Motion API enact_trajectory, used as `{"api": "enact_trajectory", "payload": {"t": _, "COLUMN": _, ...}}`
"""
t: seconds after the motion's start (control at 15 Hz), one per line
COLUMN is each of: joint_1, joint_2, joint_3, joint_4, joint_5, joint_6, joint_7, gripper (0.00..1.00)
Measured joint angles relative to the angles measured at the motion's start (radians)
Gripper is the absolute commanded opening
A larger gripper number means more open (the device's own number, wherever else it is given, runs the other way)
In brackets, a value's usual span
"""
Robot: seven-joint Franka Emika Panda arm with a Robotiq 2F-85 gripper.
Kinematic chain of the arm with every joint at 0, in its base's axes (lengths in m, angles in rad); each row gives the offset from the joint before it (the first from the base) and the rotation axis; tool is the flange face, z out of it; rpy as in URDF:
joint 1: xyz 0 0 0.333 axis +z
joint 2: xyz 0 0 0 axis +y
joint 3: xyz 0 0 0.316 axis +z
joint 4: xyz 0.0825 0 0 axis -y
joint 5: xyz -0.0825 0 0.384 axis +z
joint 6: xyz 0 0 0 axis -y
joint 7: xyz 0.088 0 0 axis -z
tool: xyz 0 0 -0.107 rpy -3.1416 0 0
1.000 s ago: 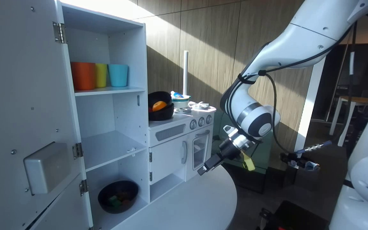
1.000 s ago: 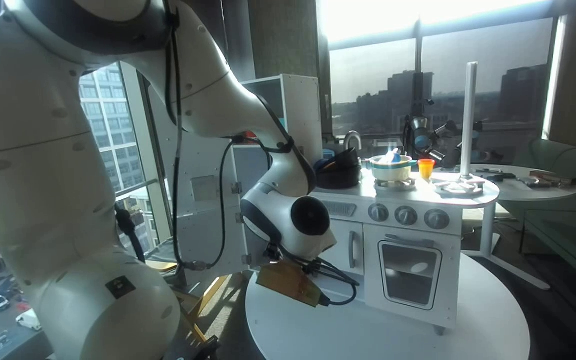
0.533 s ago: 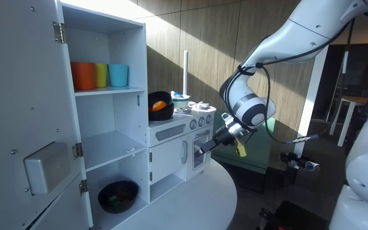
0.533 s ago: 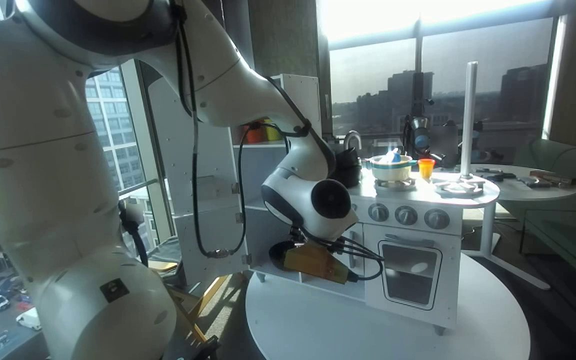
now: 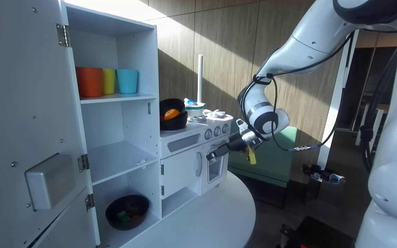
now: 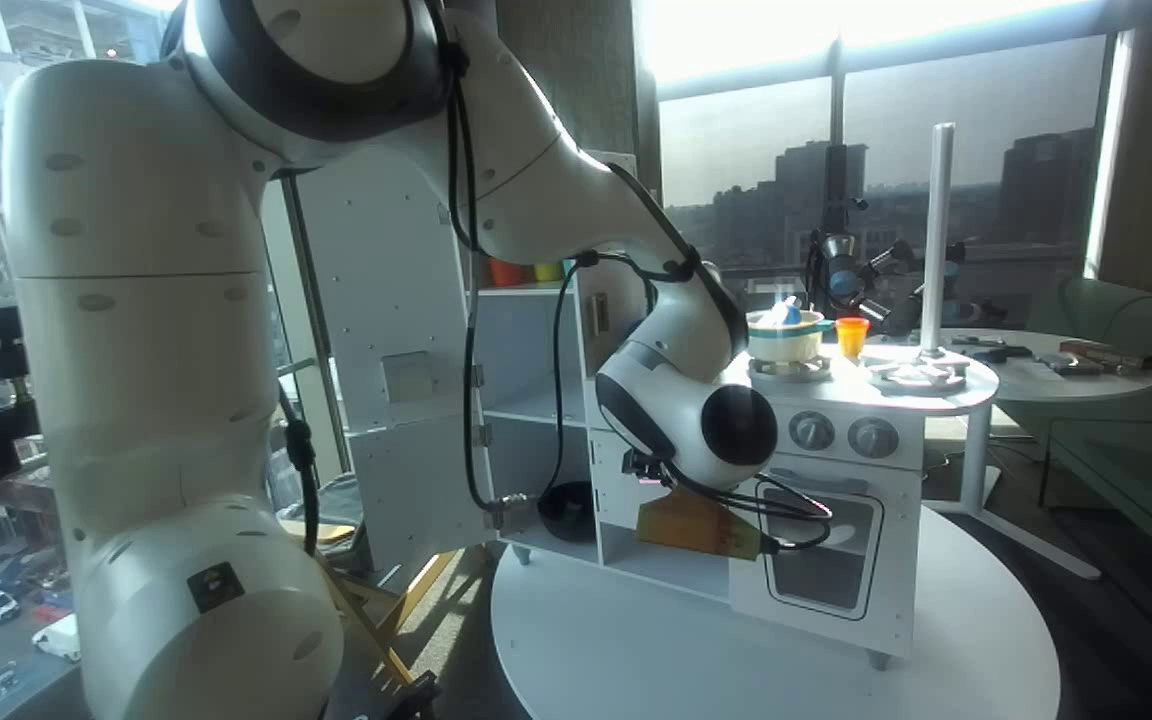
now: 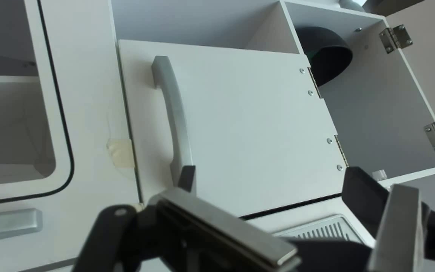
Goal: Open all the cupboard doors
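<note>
The small white cupboard door (image 5: 181, 172) with a curved grey handle (image 5: 199, 164) is shut; the door (image 7: 255, 113) and handle (image 7: 178, 113) fill the middle of the wrist view. The tall door with the grey dispenser box (image 5: 19, 110) and the lower door (image 5: 69, 224) stand open; both also show open in an exterior view (image 6: 386, 310) (image 6: 426, 495). The windowed oven door (image 6: 821, 545) is shut. My gripper (image 7: 274, 189) is open and empty, one fingertip overlapping the handle's end in view; contact cannot be told. It hovers before the oven side (image 5: 209, 156).
Cups (image 5: 90, 82) stand on the open cupboard's shelf and a black bowl (image 5: 128, 212) in its bottom. Black pans (image 5: 173, 115) and a pot (image 6: 784, 335) are on the stove top. The play kitchen stands on a round white table (image 6: 776, 660).
The arm has swung across toward the oven side, and the gripper has risen and come in front of the small door and oven. The doors have not moved.
</note>
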Motion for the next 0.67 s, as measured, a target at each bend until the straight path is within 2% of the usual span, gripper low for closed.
{"api": "enact_trajectory", "payload": {"t": 0.4, "joint_1": -0.002, "joint_2": 0.151, "joint_3": -0.002, "joint_4": 0.125, "joint_5": 0.065, "joint_6": -0.019, "joint_7": -0.105, "gripper": 1.0}}
{"api": "enact_trajectory", "payload": {"t": 0.67, "joint_1": 0.007, "joint_2": 0.215, "joint_3": 0.001, "joint_4": 0.191, "joint_5": 0.083, "joint_6": -0.019, "joint_7": -0.13, "gripper": 1.0}}
